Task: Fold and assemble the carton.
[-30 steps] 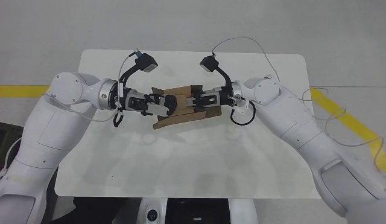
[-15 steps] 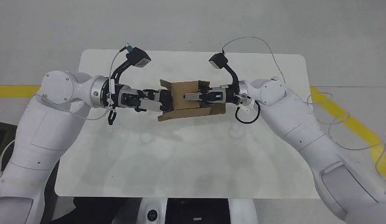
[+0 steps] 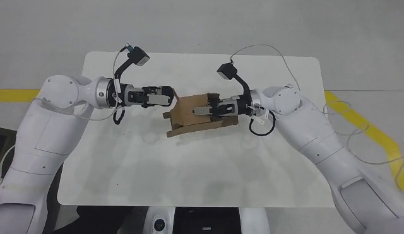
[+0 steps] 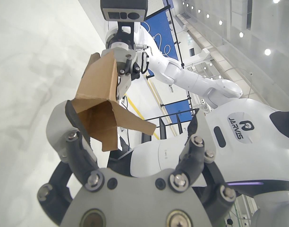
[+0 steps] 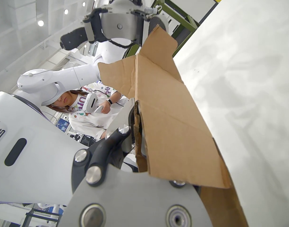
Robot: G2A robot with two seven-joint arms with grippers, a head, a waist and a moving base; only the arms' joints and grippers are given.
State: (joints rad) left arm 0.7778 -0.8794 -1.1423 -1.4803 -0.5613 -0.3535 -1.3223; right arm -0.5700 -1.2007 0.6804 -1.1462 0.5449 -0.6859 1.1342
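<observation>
Carton [image 3: 187, 110] lies partly opened near the middle of the table [image 3: 265, 171]. Right gripper [image 3: 203, 110] clamps one wall, presumably to steady it. Left gripper [image 3: 168, 96] stands just beside the open end, jaws wide.

The carton [image 3: 192, 113] sits tilted over the middle of the worktop [image 3: 189, 171], its loose flaps jutting toward the left tool [image 3: 169, 96], which hangs just beside that end with its fingers spread wide. The right tool [image 3: 202, 110] is clamped on the carton's opposite side and blocks that approach. Bare worktop runs broadly along the carton's near and far sides.
</observation>
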